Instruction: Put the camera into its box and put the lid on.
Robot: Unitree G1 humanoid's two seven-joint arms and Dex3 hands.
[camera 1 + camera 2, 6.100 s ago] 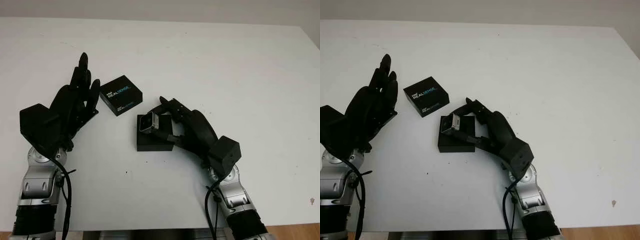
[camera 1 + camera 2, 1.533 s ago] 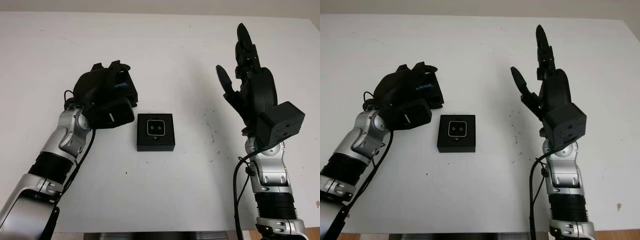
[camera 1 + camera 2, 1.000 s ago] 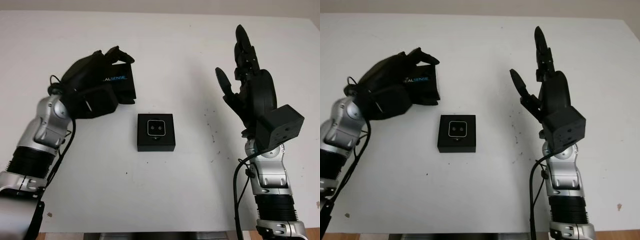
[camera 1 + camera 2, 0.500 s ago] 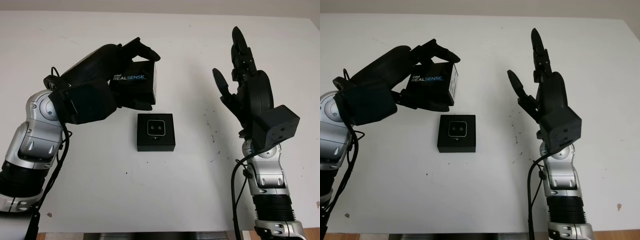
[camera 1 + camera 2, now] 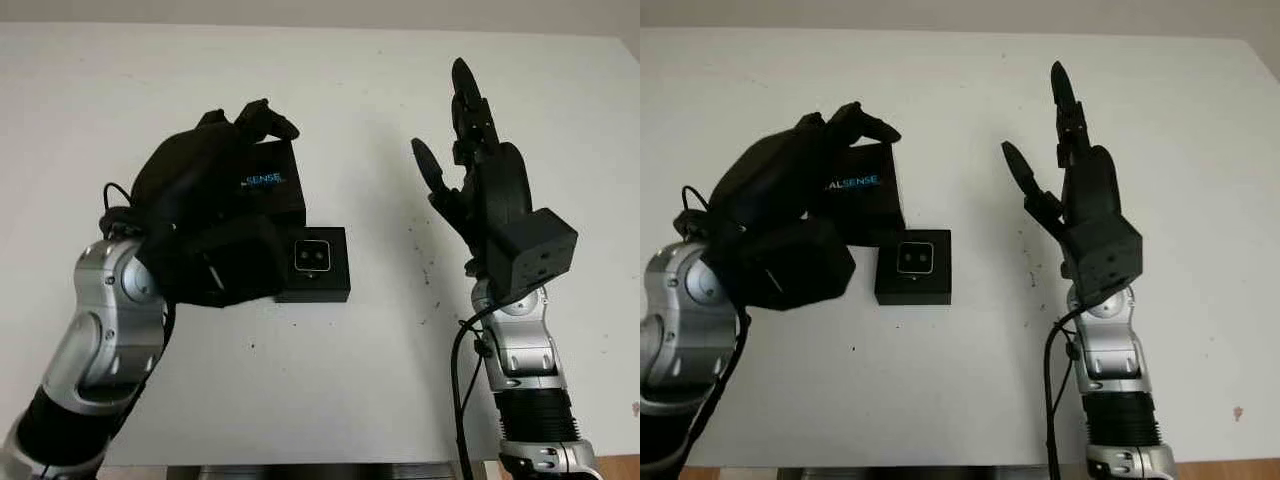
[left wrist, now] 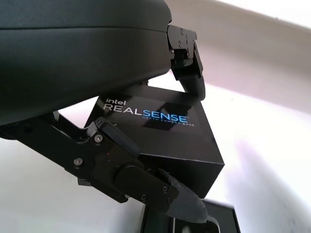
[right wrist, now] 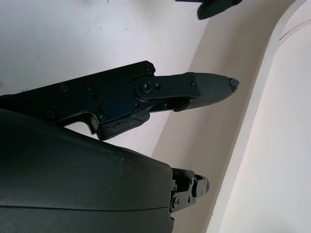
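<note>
One small silver camera (image 5: 313,257) sits in its square black box base (image 5: 330,288) mid-desk while the left hand (image 5: 205,215), fingers clamped on the printed black cardboard lid (image 5: 272,180), hovers just beside it, risking skewed seating; the right hand (image 5: 490,190) hangs open, raised toward the desk's right edge.

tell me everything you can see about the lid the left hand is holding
The lid is a shallow square black box top, looking like matte cardboard, printed with "intel REALSENSE" in white and blue plus a smaller line beneath. The left hand grips it, fingers on its edges, holding it tilted in the air. It sits just beyond and to the left of the open box, not yet over it. The camera lies uncovered in the box.
</note>
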